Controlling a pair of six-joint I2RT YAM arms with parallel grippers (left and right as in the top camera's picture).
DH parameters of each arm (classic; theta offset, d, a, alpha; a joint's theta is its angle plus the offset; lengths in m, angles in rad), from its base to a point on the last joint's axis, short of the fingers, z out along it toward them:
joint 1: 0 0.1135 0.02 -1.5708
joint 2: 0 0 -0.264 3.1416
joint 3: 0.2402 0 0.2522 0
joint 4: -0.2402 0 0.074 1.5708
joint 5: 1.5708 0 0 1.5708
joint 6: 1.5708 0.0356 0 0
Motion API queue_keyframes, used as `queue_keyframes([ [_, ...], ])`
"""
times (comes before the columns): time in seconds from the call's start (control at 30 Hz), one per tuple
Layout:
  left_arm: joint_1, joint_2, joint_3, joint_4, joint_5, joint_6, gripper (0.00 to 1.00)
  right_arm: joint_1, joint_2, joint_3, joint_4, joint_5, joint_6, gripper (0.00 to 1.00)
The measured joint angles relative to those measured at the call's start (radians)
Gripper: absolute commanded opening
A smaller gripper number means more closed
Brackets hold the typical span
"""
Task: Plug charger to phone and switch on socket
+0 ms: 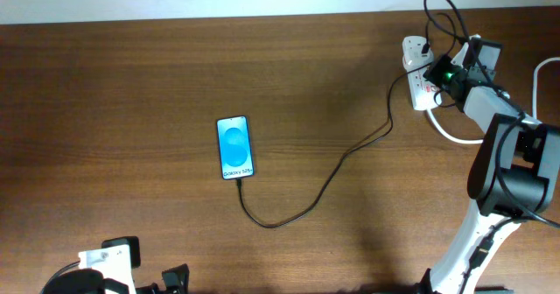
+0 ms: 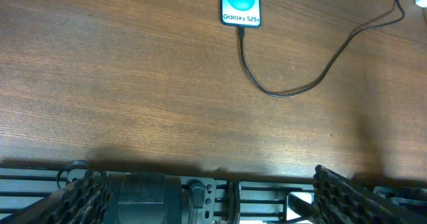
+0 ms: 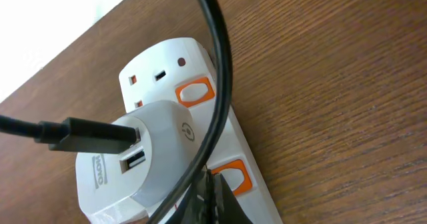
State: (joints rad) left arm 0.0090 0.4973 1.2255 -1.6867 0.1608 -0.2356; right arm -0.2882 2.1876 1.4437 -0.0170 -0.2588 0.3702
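Counter (image 1: 131,84): brown wood grain ran wall to wall, with a pale strip of wall behind.
Right tool (image 3: 208,201): jaws were fully shut and gripped nothing, dark tips pinched into one point low in the wrist view.
Near switch (image 3: 233,174): this orange rocker sat right at those tips, just ahead and a touch to the side. Whether they actually touched it I could not tell.
Socket (image 3: 167,71): the white strip lay flat at the far right of the counter. Its long axis ran away from the right tool, with the far switch (image 3: 195,92) further along.
Adapter (image 3: 147,151): it was seated in the socket beside the near switch, with a black plug in its side.
Charger (image 1: 350,154): the thin black cable swept from the socket across the counter and looped back to the phone.
Phone (image 1: 235,147): it lay face up mid-counter, blue screen lit, the cable's tip at its near end and, by the look of it, already in.
Left tool (image 2: 207,184): its jaws were spread as wide as they go and empty, parked at the near edge, well apart from the socket.
Call: the right arm was far nearer, so a short push forward onto the near switch looked like its job.
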Motion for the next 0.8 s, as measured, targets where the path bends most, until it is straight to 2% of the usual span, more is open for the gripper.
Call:
queue_keyframes([
  [0.8, 0.000, 0.000, 0.000, 0.000, 0.000, 0.000, 0.99, 0.001, 0.041, 0.008, 0.056, 0.013, -0.087, 0.04],
])
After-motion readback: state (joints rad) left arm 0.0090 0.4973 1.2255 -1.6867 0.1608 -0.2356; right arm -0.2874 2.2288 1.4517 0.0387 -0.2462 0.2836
